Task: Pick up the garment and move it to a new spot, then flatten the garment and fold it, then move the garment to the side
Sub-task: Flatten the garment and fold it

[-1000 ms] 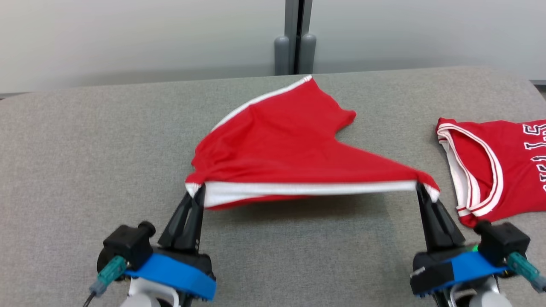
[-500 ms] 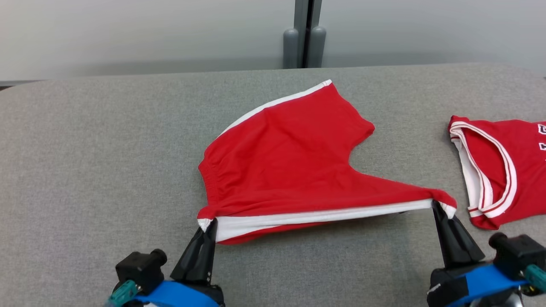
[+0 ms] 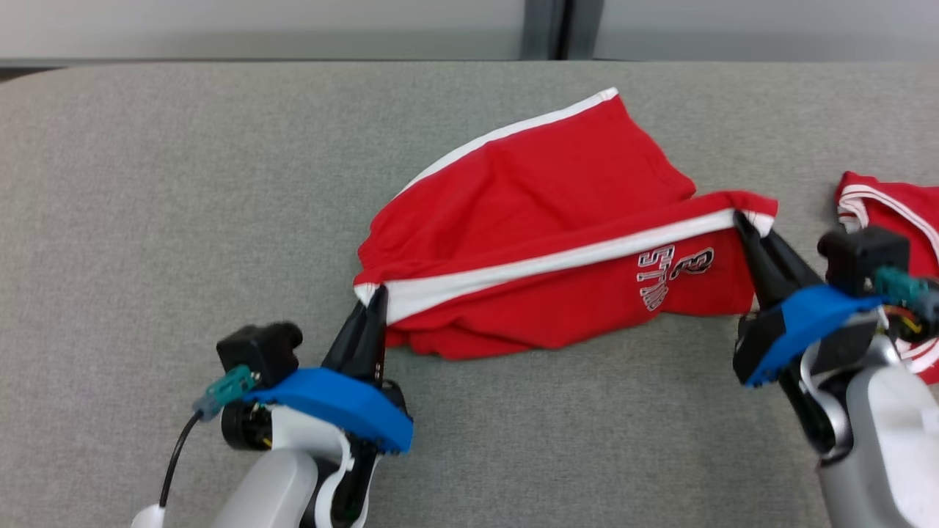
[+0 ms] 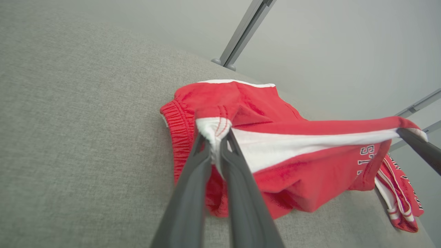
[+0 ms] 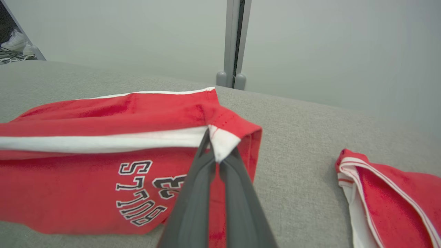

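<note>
The jersey (image 3: 906,196) is running off the head view's right edge, and the right tool (image 3: 739,218) and the arm (image 3: 880,411) behind it are covering much of it. The folded-over flap of the shorts (image 3: 543,176) is hiding the layer beneath. In the right wrist view the shorts are running off the left edge, and the dark fingers (image 5: 193,206) are covering part of the lettering (image 5: 136,187). The left tool (image 3: 375,295) is pinching a white corner, its tip lying hidden between the fingers.

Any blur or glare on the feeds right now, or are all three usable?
Head view: some motion blur at the right claw and the lettering, even light, no glare, soft shadow under the shorts. Left wrist view: left claw fingers blurred up close, cloth crisp. Right wrist view: right claw soft near the lens, lettering legible.
</note>
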Motion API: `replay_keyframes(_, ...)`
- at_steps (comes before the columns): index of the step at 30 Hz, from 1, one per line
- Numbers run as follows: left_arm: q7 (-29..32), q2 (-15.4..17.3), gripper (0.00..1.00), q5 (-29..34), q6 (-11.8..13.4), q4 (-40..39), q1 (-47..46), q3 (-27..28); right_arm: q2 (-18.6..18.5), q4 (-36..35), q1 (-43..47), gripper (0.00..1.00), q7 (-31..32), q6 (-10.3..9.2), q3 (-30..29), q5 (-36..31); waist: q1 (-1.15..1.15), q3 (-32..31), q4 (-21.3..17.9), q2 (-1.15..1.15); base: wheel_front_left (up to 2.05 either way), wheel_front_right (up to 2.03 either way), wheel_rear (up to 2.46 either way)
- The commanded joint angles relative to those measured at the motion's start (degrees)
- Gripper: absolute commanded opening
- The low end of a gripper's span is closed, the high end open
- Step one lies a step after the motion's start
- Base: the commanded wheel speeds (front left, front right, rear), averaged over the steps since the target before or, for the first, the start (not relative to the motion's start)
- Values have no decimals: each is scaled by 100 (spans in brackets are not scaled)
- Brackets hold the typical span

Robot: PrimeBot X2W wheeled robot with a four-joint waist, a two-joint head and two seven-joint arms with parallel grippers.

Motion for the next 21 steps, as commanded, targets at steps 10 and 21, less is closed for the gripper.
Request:
replay_keyframes(10, 281, -351, 0, -109, 57, 660, -1234, 21, -639, 1184, -1667, 0, 482, -1, 523, 338, -1, 577, 441, -1, 0, 0, 0)
replay_keyframes(21, 576, -503, 0, -123, 284, 905, -1912, -109, -851, 2510, -3094, 0, 688, -1, 909, 683, -1, 892, 692, -1, 0, 0, 0)
